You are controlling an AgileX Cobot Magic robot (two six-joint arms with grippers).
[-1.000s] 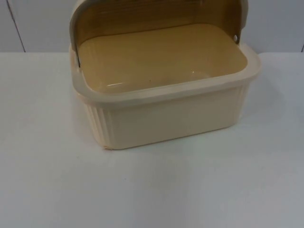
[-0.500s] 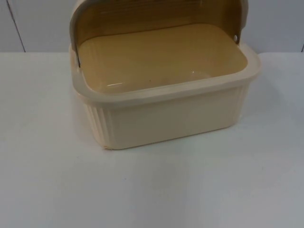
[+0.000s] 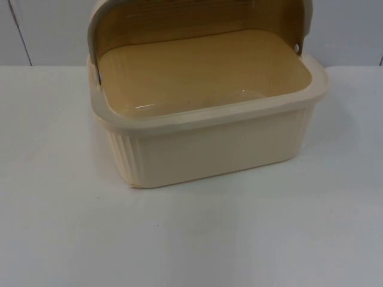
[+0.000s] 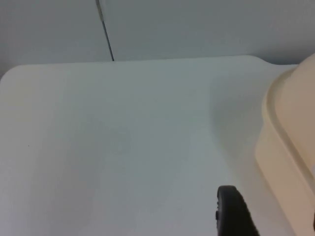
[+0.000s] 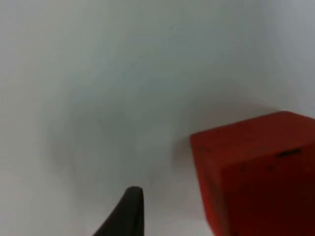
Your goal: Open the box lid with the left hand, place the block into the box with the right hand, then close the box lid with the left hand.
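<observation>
The cream box (image 3: 209,140) stands at the back middle of the white table (image 3: 191,239) in the top view. Its opaque cream lid (image 3: 197,21) is swung up and back, so the yellow-brown inside is bare. A corner of the same box (image 4: 290,147) appears in the left wrist view, where my left gripper (image 4: 234,216) hovers over the table just beside it. In the right wrist view, a red block (image 5: 256,172) rests on the table close beside my right gripper (image 5: 129,211).
The grey partition wall (image 3: 48,30) rises behind the box. White table surface stretches in front of the box and to both sides of it.
</observation>
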